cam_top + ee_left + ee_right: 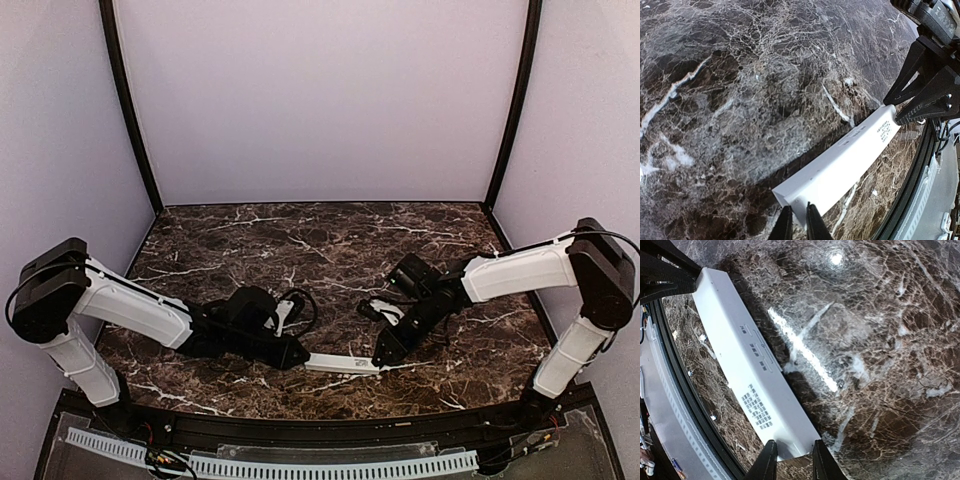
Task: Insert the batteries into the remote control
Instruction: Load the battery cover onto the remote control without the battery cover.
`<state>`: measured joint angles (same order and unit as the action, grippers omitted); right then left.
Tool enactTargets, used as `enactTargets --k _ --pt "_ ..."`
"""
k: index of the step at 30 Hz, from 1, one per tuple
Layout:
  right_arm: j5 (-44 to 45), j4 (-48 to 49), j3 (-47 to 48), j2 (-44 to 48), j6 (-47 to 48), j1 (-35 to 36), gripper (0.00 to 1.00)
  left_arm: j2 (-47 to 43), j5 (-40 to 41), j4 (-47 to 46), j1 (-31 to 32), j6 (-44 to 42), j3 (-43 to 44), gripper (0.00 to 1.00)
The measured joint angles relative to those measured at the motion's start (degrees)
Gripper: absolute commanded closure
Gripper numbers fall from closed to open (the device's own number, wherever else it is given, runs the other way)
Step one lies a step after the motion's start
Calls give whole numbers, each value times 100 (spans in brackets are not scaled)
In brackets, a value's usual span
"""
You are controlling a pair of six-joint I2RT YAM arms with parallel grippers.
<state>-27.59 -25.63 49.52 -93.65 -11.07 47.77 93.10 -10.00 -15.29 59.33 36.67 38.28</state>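
The remote control (340, 364) is a slim white bar near the table's front edge, its face with small grey print turned up. My left gripper (300, 357) is shut on its left end, the jaws pinching the bar's thin end edge (799, 222). My right gripper (383, 357) is shut on the other end, its fingers astride the bar's width (794, 460). In the left wrist view the remote control (850, 155) runs up to the right gripper (920, 107). From the right wrist the remote control (747, 355) stretches away to the top left. The batteries are out of view.
The dark marble table (330, 250) is walled by pale panels at the back and sides. A black rail (300, 430) and a white slotted strip (280, 465) run along the near edge, just below the remote. Black cables (300, 300) loop by the left wrist.
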Motion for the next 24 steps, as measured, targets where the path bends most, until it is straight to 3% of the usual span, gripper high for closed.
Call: enactTargets --k 24 --pt "-291 -138 13 -90 2 -83 77 184 -7 -175 -35 107 98 91"
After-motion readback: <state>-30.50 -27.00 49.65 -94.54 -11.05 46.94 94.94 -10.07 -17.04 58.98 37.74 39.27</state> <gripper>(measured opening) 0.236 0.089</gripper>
